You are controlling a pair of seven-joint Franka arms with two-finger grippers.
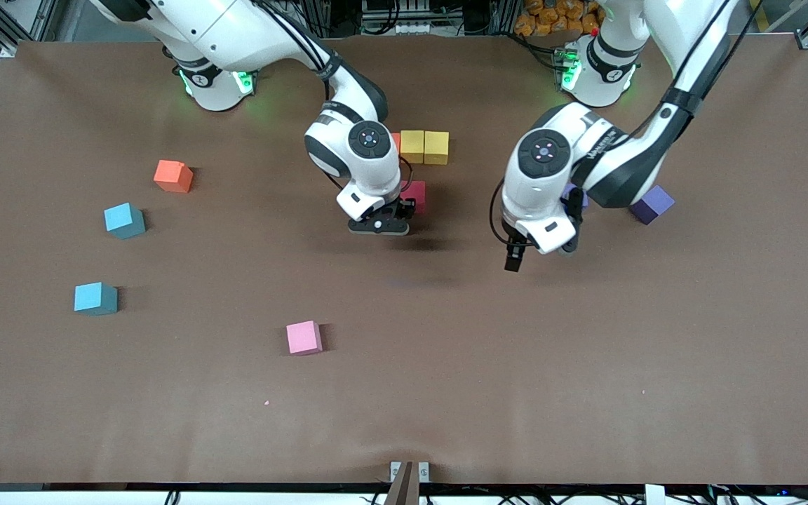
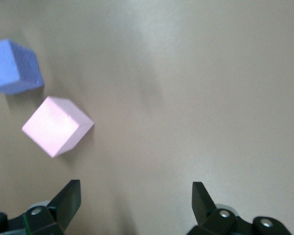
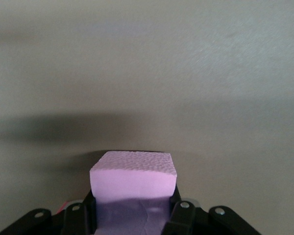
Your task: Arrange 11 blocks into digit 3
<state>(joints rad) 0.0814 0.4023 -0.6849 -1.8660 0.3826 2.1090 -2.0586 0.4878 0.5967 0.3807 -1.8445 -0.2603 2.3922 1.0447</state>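
Red block (image 1: 414, 193) half-hidden under right arm

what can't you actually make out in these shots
- Front view: the held pink block is hidden under the right gripper; only the right wrist view shows it.
- Front view: the right arm covers all but a reddish sliver beside the yellow blocks.
- Front view: the left arm hides most of one purple block and all of the loose pink block.
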